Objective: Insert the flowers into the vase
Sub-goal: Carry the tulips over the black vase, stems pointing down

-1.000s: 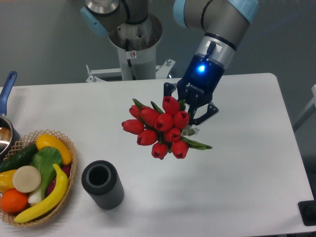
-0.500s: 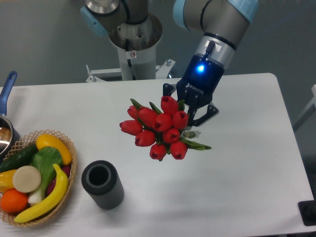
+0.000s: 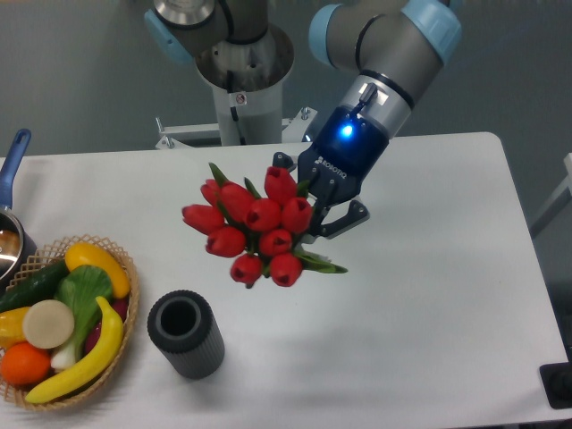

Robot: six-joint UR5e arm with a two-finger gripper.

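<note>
The flowers (image 3: 251,229), a bunch of red closed tulip heads with green leaves, hang in the air above the table's middle. My gripper (image 3: 315,207) is shut on their stems from the right, its blue light on; the stems are hidden behind the heads and fingers. The vase (image 3: 185,333), a short dark grey ribbed cylinder with its mouth open upward, stands upright near the table's front, below and to the left of the bunch and apart from it.
A wicker basket (image 3: 122,335) of fruit and vegetables sits at the front left, close to the vase. A blue-handled metal pot (image 3: 12,188) pokes in at the left edge. The arm's base column (image 3: 241,80) rises behind the table.
The gripper has carried the flowers to the left and slightly up in the image, bringing the bunch closer to a spot above the vase. The vase and basket have not moved.
</note>
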